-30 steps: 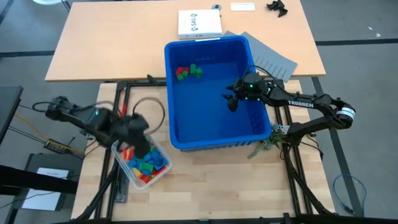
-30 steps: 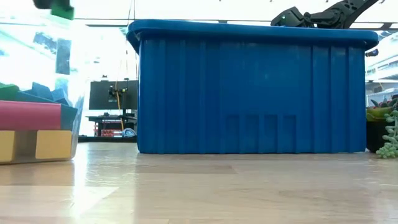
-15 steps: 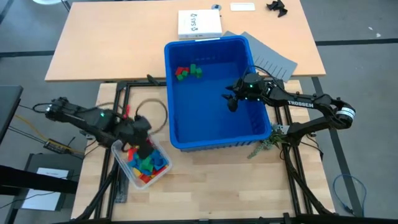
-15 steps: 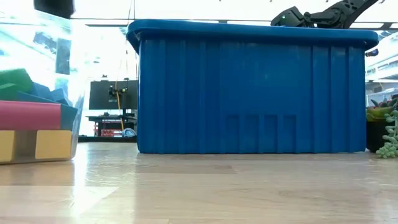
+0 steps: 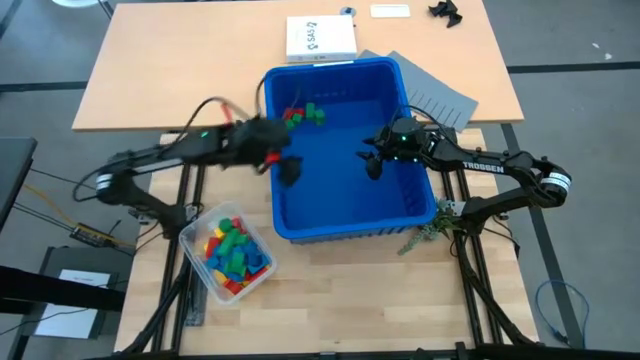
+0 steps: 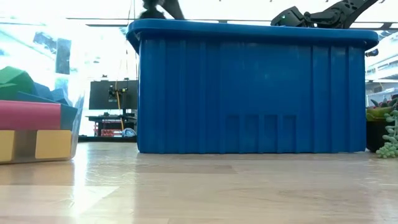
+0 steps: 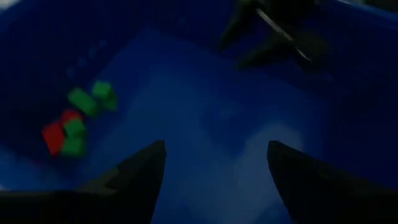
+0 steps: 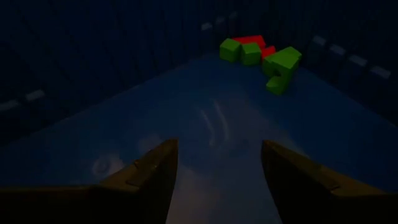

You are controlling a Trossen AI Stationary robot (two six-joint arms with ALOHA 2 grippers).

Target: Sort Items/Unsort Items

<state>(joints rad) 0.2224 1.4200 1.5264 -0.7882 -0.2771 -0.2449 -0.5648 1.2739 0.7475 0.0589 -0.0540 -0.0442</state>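
Items: small toy blocks, a red and green cluster (image 5: 303,116) lying in the far left corner of the blue bin (image 5: 345,226), the rest heaped in a clear tub (image 5: 195,236) outside its near left corner. Judged light, rigid and smooth; best pinched across flat sides. Left gripper (image 5: 287,170) is moving over the bin's left wall, fingers spread, empty. Right gripper (image 5: 374,166) is held inside the right half, fingers parted, empty. The bin floor is mostly bare; tall walls crowd corner approaches.

My two arms were dark, almost black. My right arm (image 5: 500,170) carried white TROSSEN lettering and a small green light. My left arm (image 5: 170,158) had a thin black cable.
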